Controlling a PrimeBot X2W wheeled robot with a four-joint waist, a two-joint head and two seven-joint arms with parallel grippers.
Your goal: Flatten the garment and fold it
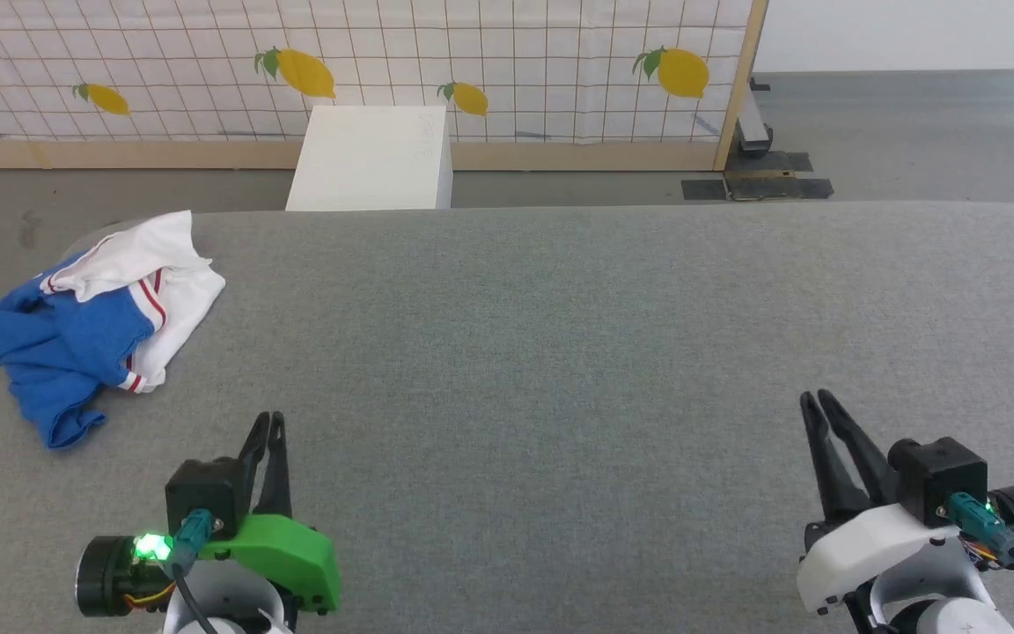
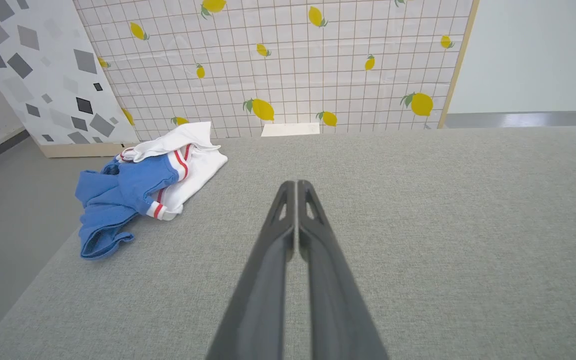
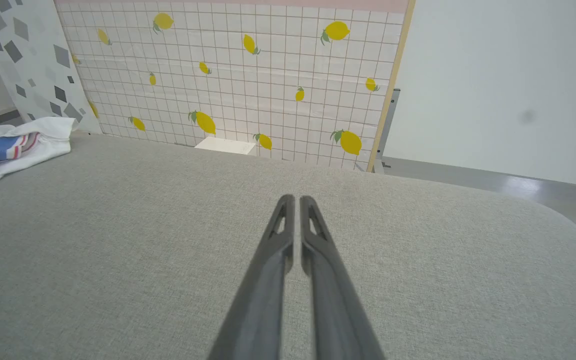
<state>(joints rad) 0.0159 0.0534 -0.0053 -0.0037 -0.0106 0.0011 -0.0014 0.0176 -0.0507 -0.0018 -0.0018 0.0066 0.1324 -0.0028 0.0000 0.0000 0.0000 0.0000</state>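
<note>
While the left pincer [image 1: 269, 421] and right pincer [image 1: 817, 401] sit at the near edge of the surface [image 1: 560, 352], both have fingers pressed together and hold nothing. Farther off, the garment [image 1: 76, 335] lies bunched at the far left corner, some blue spilling over the left edge. It looks soft, light and floppy, so pinch a striped hem edge and pull gently.

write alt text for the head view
A crumpled blue-and-white garment lies bunched at the far left edge of a grey padded table. The left end effector and right end effector sit shut and empty near the front, well apart from it. Behind stand a white box and a lemon-print screen.
</note>
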